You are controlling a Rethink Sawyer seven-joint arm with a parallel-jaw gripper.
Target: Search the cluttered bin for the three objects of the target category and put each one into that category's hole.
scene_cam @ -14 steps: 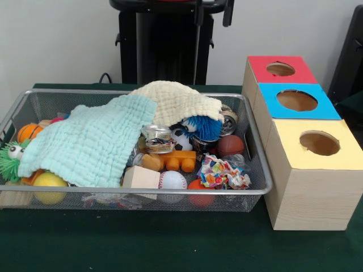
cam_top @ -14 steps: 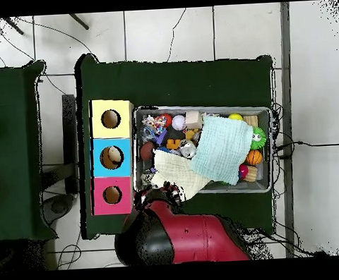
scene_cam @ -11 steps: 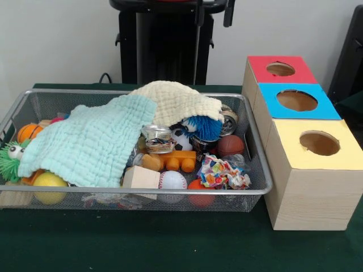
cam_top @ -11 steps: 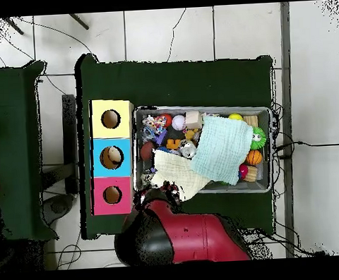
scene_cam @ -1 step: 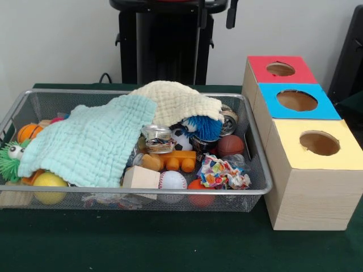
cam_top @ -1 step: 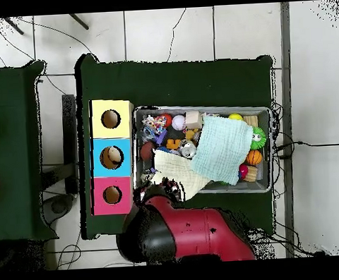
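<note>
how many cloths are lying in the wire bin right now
2: a light blue cloth over the bin's left half, a cream cloth bunched at the back middle. Others may be hidden underneath.

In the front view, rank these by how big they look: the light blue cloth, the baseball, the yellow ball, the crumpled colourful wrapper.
1. Light blue cloth, by far the largest.
2. Crumpled colourful wrapper.
3. Yellow ball and baseball: they look about alike, both partly hidden by the bin rim, so no ranking.
</note>
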